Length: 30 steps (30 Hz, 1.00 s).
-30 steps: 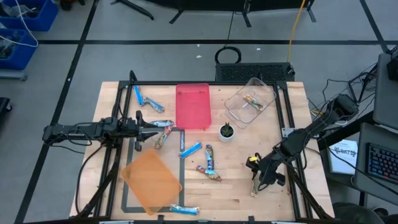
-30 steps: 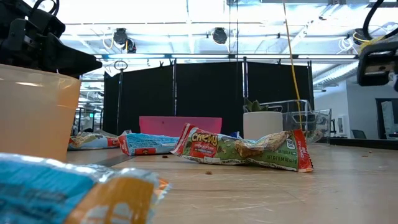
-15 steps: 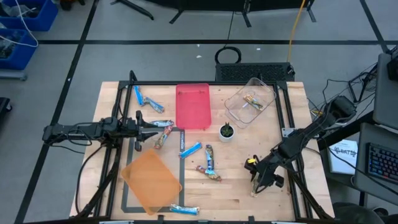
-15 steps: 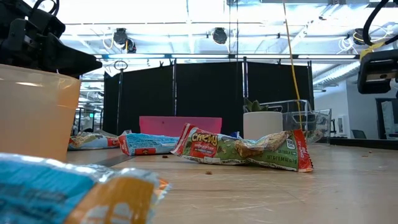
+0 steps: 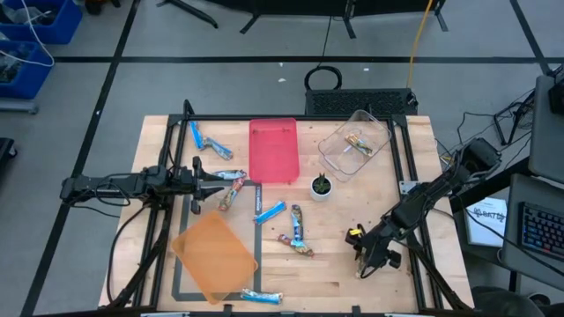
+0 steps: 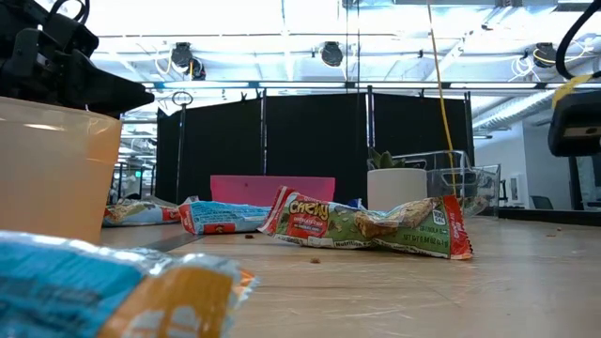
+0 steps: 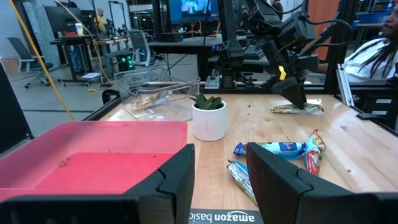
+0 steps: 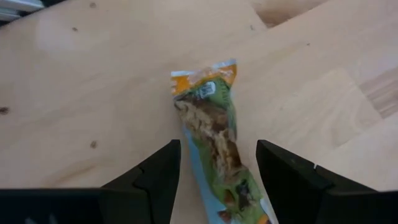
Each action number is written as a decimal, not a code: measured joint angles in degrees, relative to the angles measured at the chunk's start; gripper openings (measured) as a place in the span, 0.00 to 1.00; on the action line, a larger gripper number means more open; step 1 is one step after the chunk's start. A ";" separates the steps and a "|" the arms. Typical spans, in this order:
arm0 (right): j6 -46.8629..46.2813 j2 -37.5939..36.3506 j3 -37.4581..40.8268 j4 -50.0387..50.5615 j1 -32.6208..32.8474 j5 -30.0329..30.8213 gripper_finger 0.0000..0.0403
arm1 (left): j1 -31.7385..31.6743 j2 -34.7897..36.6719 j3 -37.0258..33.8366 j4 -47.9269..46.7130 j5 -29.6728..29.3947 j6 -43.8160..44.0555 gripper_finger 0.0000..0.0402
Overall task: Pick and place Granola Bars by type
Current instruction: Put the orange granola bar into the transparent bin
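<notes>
Granola bars in blue and multicolour wrappers lie scattered on the wooden table (image 5: 414, 176), among them a blue one (image 5: 269, 211) and a dark one (image 5: 297, 225). A green and tan bar (image 8: 214, 143) lies flat on the table near the right front (image 5: 360, 268). My right gripper (image 8: 217, 186) is open just above it, pointing down, one finger on each side and the bar running out ahead of them. My left gripper (image 5: 216, 183) is open and empty at the table's left, level with the table; its fingers also show in the left wrist view (image 7: 221, 171).
A red tray (image 5: 272, 150) stands at the back middle. A clear container (image 5: 357, 143) at the back right holds tan bars. An orange tray (image 5: 214, 255) stands at the front left. A potted plant in a white cup (image 5: 321, 187) stands at the middle.
My right gripper has gone down toward the green and tan bar and a little toward the table's near edge. The bars have kept still.
</notes>
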<state>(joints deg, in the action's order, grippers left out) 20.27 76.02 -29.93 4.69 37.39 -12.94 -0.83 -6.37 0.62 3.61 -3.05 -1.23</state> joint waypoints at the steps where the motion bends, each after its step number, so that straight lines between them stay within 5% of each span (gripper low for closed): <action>1: 0.11 0.22 0.00 0.02 -0.02 0.81 0.49 | 0.00 0.01 0.00 0.01 0.00 0.01 0.37; 11: -0.07 1.71 0.00 0.07 -0.02 0.71 0.34 | 0.00 0.01 0.00 0.00 0.00 0.00 0.37; 22: -3.59 0.93 -0.07 -0.08 -1.18 0.92 0.04 | 0.01 0.02 0.00 -0.01 0.00 0.02 0.37; 30: -8.05 -3.52 -0.88 4.42 -3.34 1.30 0.01 | 0.00 0.01 0.00 -0.01 0.00 0.02 0.37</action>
<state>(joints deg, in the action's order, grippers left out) 12.22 72.50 -30.81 9.11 34.05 -11.64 -0.82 -6.37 0.62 3.60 -3.05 -1.22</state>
